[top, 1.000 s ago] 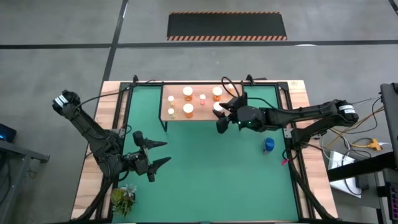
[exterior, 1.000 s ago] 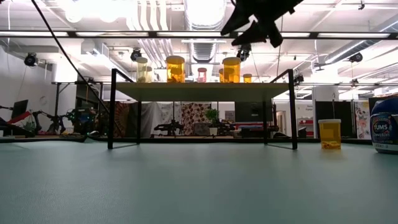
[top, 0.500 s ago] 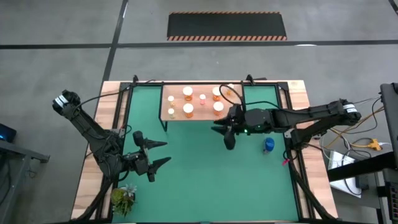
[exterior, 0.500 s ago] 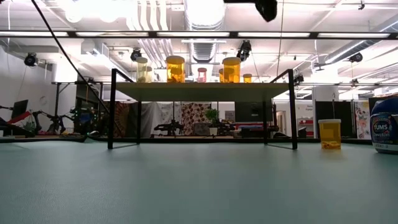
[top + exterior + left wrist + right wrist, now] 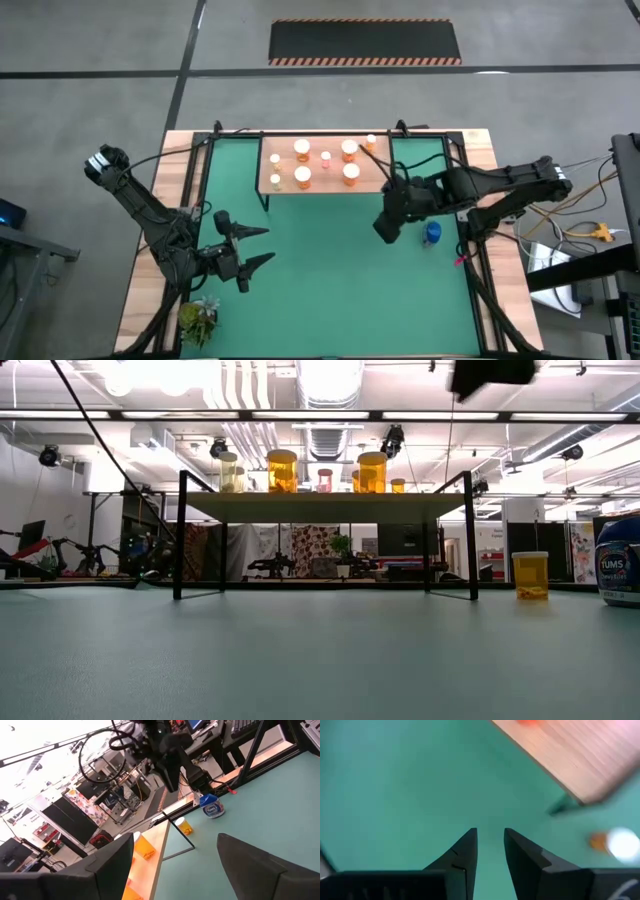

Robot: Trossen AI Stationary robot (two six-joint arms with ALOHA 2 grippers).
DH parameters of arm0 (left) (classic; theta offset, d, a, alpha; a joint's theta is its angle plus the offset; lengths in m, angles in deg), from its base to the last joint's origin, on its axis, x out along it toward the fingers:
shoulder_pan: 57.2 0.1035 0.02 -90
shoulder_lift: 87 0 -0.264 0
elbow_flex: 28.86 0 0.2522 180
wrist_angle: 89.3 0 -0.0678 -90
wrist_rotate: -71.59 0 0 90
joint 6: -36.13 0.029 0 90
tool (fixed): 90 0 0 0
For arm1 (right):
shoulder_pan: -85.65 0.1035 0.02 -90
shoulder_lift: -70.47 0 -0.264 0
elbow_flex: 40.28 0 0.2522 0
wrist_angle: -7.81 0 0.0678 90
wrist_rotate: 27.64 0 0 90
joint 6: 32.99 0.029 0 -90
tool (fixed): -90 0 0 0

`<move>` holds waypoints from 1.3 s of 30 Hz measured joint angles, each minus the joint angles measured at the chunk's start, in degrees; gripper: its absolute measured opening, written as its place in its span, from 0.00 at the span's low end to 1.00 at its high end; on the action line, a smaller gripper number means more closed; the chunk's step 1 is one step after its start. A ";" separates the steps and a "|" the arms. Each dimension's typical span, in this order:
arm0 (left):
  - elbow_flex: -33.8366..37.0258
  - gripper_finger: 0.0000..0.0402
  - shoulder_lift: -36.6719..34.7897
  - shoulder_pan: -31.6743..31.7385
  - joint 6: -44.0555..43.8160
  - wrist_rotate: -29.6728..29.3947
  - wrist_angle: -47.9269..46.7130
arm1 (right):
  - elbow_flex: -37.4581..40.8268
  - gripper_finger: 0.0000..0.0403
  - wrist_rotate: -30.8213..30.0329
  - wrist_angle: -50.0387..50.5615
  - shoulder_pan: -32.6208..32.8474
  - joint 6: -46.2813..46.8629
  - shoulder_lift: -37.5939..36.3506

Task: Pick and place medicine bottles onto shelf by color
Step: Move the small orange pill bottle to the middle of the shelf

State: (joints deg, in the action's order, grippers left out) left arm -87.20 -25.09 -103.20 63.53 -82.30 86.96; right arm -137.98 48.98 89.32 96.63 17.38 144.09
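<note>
The shelf [image 5: 322,168] stands at the far side of the green mat on black legs. Several orange medicine bottles [image 5: 302,176] with white caps stand on it, also seen in the low view [image 5: 283,470]. One more orange bottle [image 5: 530,574] stands on the mat by the shelf's right end. A blue bottle [image 5: 432,233] stands on the mat at the right. My right gripper [image 5: 384,231] hangs above the mat between shelf and blue bottle, pointing steeply down, open by a narrow gap [image 5: 490,840] with nothing in it. My left gripper [image 5: 262,245] waits wide open at the near left.
A small green plant [image 5: 198,320] sits at the table's near left corner. Cables run along the table's far edge and right side. Bare green mat [image 5: 340,290] spreads across the middle and near side.
My right gripper has drawn back from the shelf toward the table's near right and tipped from nearly level to steeply downward. Its fingers have narrowed. The white-capped bottle it stood around remains upright on the shelf's near right part.
</note>
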 joint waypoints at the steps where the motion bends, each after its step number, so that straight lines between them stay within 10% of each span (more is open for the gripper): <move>1: 0.00 0.67 0.00 0.00 0.00 0.00 0.00 | -0.08 0.21 -0.05 2.36 0.00 2.02 -0.06; 11: 0.00 0.67 0.00 0.00 -0.02 0.00 0.00 | 0.69 0.16 1.83 18.98 0.02 12.63 -0.04; 22: 0.00 0.67 0.00 0.01 -0.02 0.00 0.00 | -1.54 0.26 -1.66 18.82 -5.36 4.50 -0.04; 39: 0.00 0.67 0.00 0.00 -0.02 0.00 0.00 | -3.03 0.58 2.49 -11.24 -28.41 -68.00 0.35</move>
State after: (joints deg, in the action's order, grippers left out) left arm -87.20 -25.09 -103.19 63.51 -82.30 86.96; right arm -141.01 51.47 78.07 68.22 -50.62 144.44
